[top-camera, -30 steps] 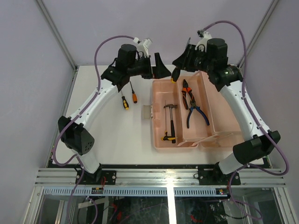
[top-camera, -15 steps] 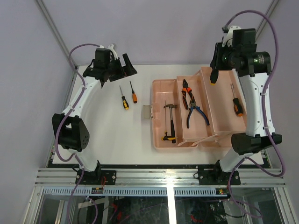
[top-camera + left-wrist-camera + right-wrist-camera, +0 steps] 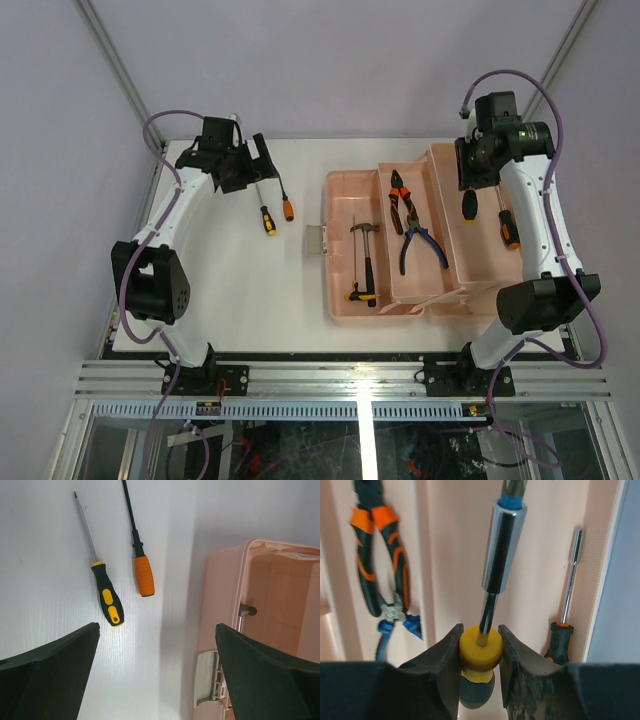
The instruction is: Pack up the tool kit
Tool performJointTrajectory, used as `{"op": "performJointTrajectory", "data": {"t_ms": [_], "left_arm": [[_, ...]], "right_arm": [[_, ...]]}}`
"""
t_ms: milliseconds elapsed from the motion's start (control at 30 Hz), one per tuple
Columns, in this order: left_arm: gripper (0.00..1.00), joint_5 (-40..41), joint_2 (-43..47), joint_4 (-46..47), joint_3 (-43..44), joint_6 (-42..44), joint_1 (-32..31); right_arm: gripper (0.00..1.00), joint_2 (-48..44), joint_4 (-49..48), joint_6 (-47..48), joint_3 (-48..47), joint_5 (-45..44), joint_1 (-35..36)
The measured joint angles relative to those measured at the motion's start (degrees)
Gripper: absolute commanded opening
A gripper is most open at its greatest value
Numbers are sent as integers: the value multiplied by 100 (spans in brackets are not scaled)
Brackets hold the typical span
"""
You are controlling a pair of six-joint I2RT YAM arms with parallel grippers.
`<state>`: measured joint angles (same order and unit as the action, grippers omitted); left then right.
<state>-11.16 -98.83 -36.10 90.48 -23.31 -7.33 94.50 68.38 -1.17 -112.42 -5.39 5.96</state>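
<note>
White table (image 3: 230, 290), toolbox (image 3: 340, 292) toward its right edge; left gripper (image 3: 156, 630) agape, right gripper (image 3: 480, 641) tight on screwdriver (image 3: 501, 550).

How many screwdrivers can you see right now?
4. A black-and-yellow screwdriver and an orange-handled screwdriver lie on the table left of the toolbox; a third screwdriver lies in the toolbox's rightmost compartment; the right fingers hold a fourth screwdriver over it. Others may be hidden.

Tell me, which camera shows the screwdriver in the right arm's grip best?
The right wrist view: the held screwdriver fills it, its yellow collar pinched by the right end effector. The top view shows only its small handle; the left wrist view misses it.
</note>
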Motion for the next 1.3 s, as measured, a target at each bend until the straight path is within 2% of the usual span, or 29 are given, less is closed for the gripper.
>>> {"op": "performJointTrajectory", "data": {"t_ms": [233, 400, 833, 933, 1033, 1100, 1233, 1300], "left_arm": [[100, 181, 0, -140, -127, 142, 0], [100, 372, -105, -326, -149, 173, 0], [100, 831, -1766, -883, -72, -278, 28], [100, 916, -1987, -896, 2, -330, 57], [100, 970, -2181, -918, 146, -376, 87], [99, 1001, -2264, -920, 229, -389, 103], [98, 1040, -2422, -922, 404, -389, 133], [96, 1073, -2507, -920, 479, -391, 140]], "right_arm": [[0, -4, -87, 149, 957, -396, -144], [6, -4, -190, 219, 1204, -697, -262], [19, 22, -413, 291, 1276, -1158, -275], [27, 22, -422, 299, 1298, -1200, -275], [48, 22, -446, 313, 1298, -1222, -275], [58, 22, -448, 319, 1303, -1263, -275], [71, 22, -457, 332, 1305, -1362, -275], [73, 22, -461, 337, 1305, -1384, -275]]}}
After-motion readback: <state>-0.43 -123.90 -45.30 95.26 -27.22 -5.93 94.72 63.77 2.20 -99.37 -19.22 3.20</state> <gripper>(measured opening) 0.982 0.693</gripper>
